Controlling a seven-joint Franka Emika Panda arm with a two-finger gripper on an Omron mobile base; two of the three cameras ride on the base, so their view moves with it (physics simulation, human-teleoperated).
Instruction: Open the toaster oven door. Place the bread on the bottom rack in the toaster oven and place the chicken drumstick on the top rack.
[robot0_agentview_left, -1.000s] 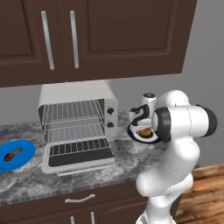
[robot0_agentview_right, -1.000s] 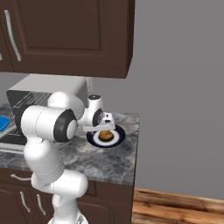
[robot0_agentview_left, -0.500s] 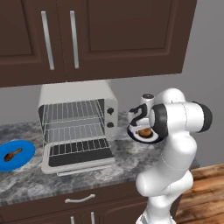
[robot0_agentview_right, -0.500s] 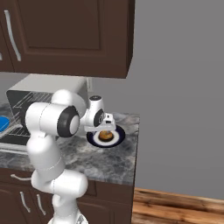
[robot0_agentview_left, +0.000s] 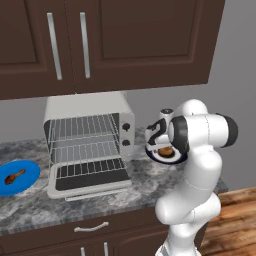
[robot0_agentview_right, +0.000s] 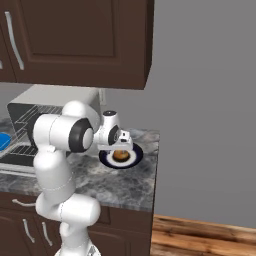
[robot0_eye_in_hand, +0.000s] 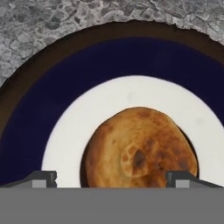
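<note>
My arm has swung a little further over, bringing my wide-spread fingers (robot0_eye_in_hand: 181, 178) lower over the bread (robot0_eye_in_hand: 139, 148).

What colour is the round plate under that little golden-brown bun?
The round plate has a white centre and a dark navy-blue rim, clearest in the hand view.

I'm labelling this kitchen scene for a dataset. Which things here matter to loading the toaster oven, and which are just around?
Part of the job:
toaster oven, its door already open
top rack and bottom rack
bread under the open gripper
chicken drumstick

Just around:
dark-rimmed plate under the bread
blue plate
wall cabinets
</note>
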